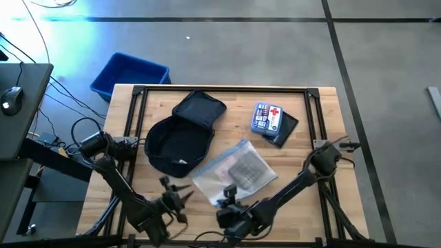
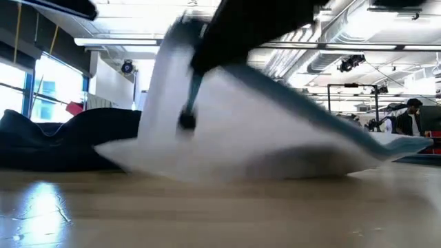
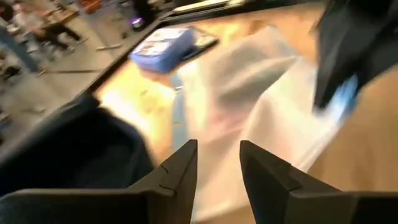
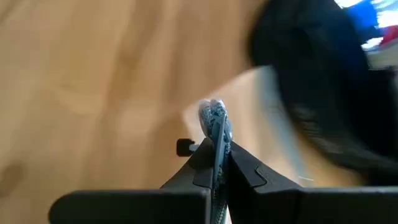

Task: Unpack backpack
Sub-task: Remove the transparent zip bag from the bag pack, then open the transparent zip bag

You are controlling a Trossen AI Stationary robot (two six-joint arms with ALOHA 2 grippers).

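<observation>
Lying flat, backpack (image 1: pixel 182 138) flap rearward

Both arms are dark, jointed tubes trailing black cables. The left gripper (image 3: pixel 217 177) has angular, matte black fingers (image 3: pixel 180 171).

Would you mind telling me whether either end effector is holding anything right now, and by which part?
The right end effector is shut on the blue zip edge of the clear plastic bag, at its corner. The left end effector stands open, holding nothing.

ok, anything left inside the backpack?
The backpack lies unzipped, showing black lining with a small pale spot near its front rim. Nothing bulky shows; whatever sits under the raised flap is hidden.
</observation>
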